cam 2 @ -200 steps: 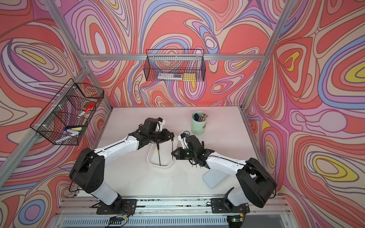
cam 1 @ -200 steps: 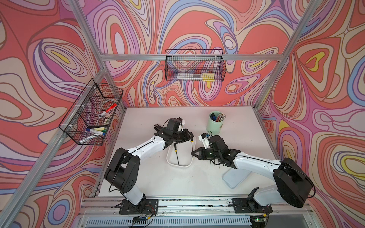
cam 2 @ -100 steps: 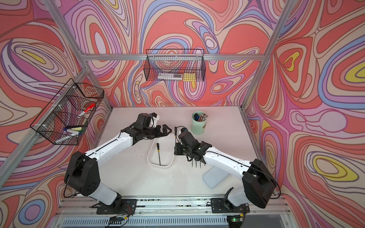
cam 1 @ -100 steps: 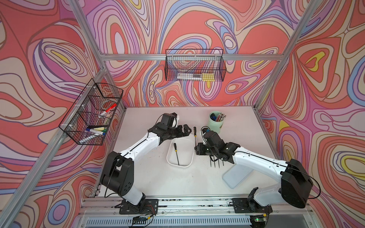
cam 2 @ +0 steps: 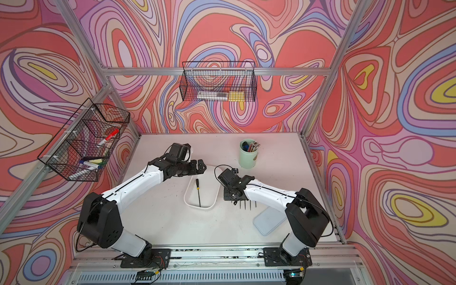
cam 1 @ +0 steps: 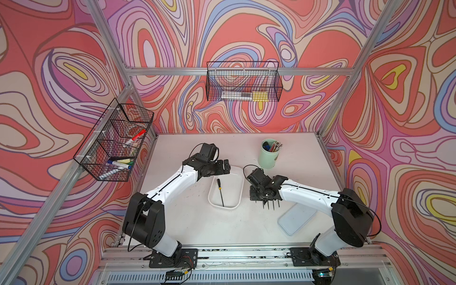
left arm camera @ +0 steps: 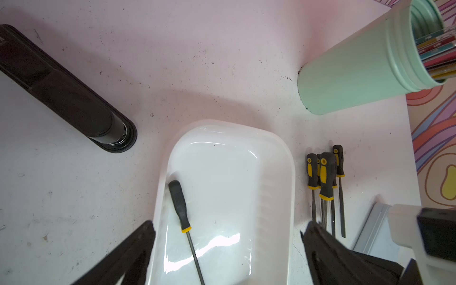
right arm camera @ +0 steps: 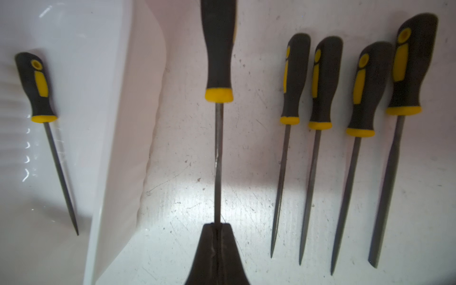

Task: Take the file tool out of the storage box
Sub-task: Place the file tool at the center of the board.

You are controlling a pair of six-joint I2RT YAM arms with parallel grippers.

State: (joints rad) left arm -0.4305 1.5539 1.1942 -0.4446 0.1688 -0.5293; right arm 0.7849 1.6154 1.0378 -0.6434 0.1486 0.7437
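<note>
The white storage box lies mid-table with one black-and-yellow file tool flat inside it. My left gripper hovers open and empty above the box's far end. Just right of the box, my right gripper is shut on the shaft of another file, held above the table. Several files lie in a row next to it.
A mint cup of pens stands behind the right gripper. The pale-blue lid lies at the front right under the right arm. Black wire baskets hang on the back wall and the left wall. A black oblong object lies beyond the box.
My left gripper opened and let go of a file that the right gripper now holds. The right arm carried it towards the row of files; the left arm drew back over the box's far end.
</note>
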